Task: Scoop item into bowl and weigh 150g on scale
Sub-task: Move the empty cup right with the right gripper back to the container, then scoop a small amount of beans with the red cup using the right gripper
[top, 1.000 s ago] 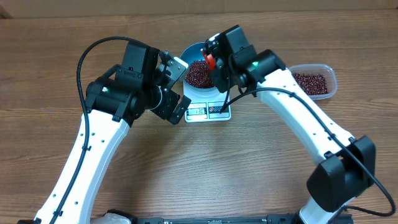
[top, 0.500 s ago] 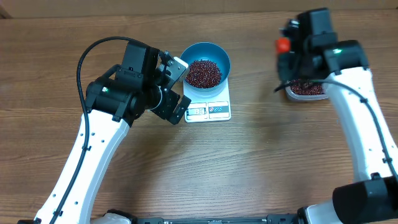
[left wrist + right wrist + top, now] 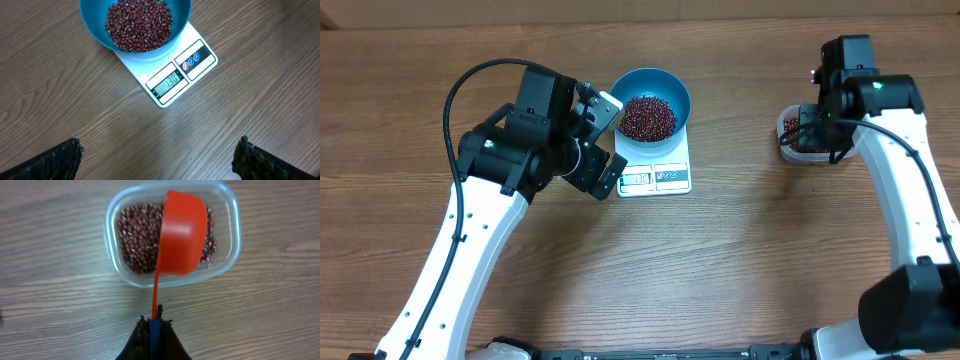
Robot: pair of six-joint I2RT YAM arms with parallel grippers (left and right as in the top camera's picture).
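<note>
Teal bowl [image 3: 650,82]: one, sitting on the scale [image 3: 199,42] at the end away from the display [image 3: 167,81].
Beans [image 3: 648,117]: a dark red-brown heap inside the bowl, below its rim. A second heap lies in the tub [image 3: 231,245], so two heaps in all.
Scale: one, white and flat on the wood bench [image 3: 720,260]. The display shows what looks like 130. Three small buttons [image 3: 191,60] sit beside it (one red, two blue).
Tub: one, clear plastic, at the right side of the bench and well apart from the scale.
Scoop [image 3: 182,235]: one, orange-red. Its cup hangs over the tub and hides part of the beans there. Whether it carries any beans cannot be told.
Right tool [image 3: 155,330]: fingers together, clamped on the scoop's thin handle just outside the tub's near wall.
Left tool [image 3: 159,145]: fingers wide apart, holding nothing, over bare bench just beside the scale. From its wrist camera the bowl and display show plainly beyond the fingers.
In the way: from overhead the right arm [image 3: 900,190] covers most of the tub, and only its left end shows. The left arm [image 3: 480,220] overlaps the scale's left edge and the bowl's left rim.
Arms: two, white with black joints.
</note>
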